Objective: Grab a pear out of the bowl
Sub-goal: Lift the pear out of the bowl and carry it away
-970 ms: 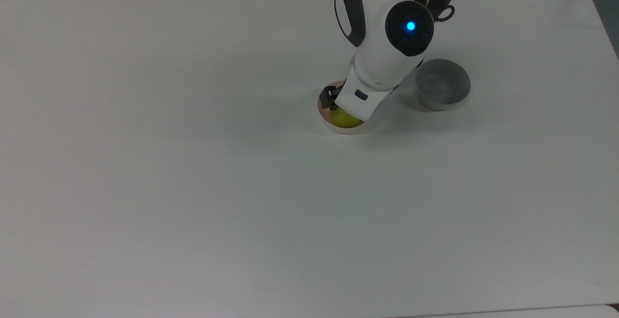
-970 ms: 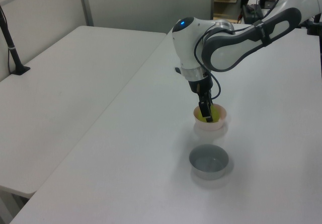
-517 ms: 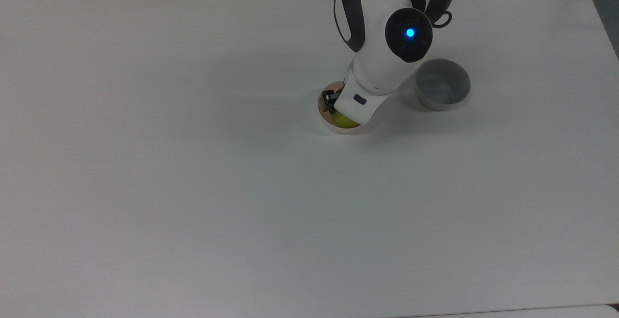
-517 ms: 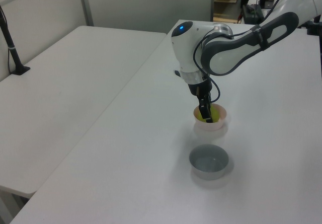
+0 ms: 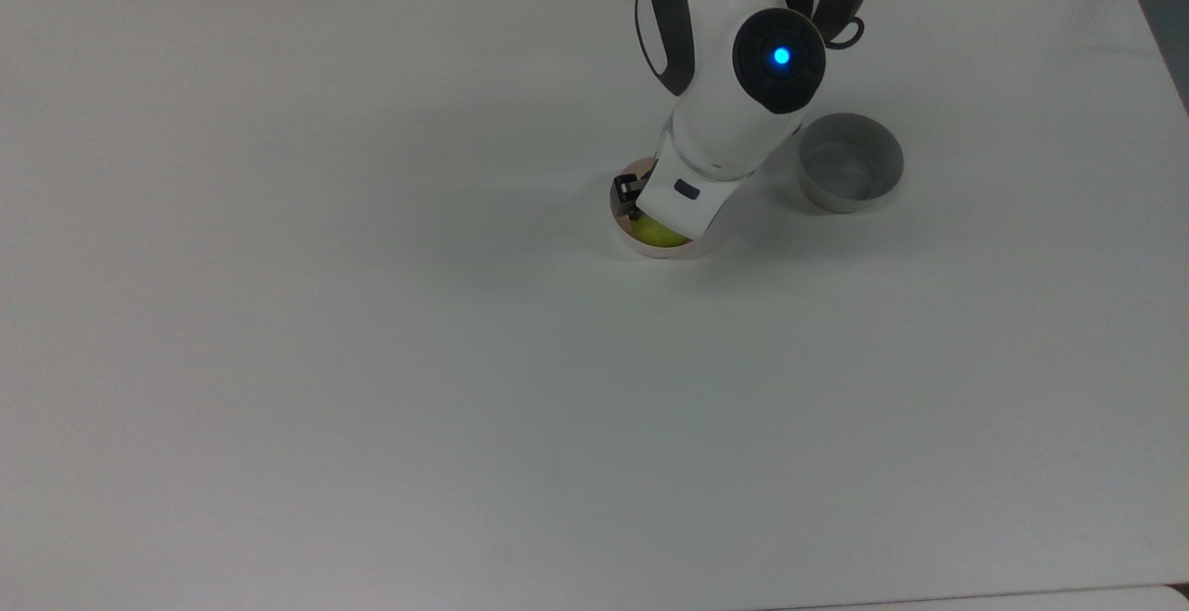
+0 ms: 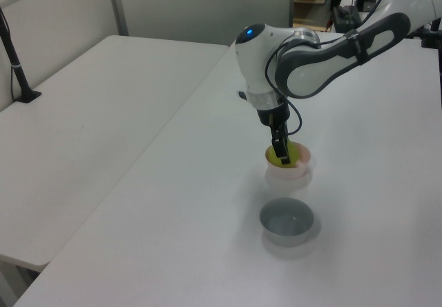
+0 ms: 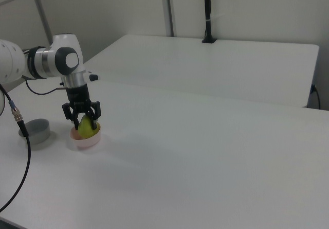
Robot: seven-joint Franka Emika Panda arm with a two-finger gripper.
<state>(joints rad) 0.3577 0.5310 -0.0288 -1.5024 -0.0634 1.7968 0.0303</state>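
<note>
Over the last second the white Panda arm (image 5: 720, 82) has been shifted slightly toward the top view's left, and its wrist has been lowered a little and then drawn back up in the left view, while the black two-finger gripper (image 7: 82, 117) has been kept down at the small round pale pink bowl (image 5: 641, 244). The small round yellow-green pear (image 7: 86, 128) is seen to stand about as high against the bowl's rim as in the earlier pictures. In the right view the jaws are seen straddling the fruit, one finger on each side at a moderate spread, apparently closed against it, although firm contact cannot be confirmed. The pear is still within the bowl, its lower part below the rim, and the bowl rests on the white table (image 5: 372, 360). A grey bowl of like size (image 5: 850, 165) stands near, apart from the pink one, at the top view's right. It is judged that the grasp has been made and the lift is just being begun; the task is not yet completed. A slip of the rounded fruit during the lift is considered the main risk.
</note>
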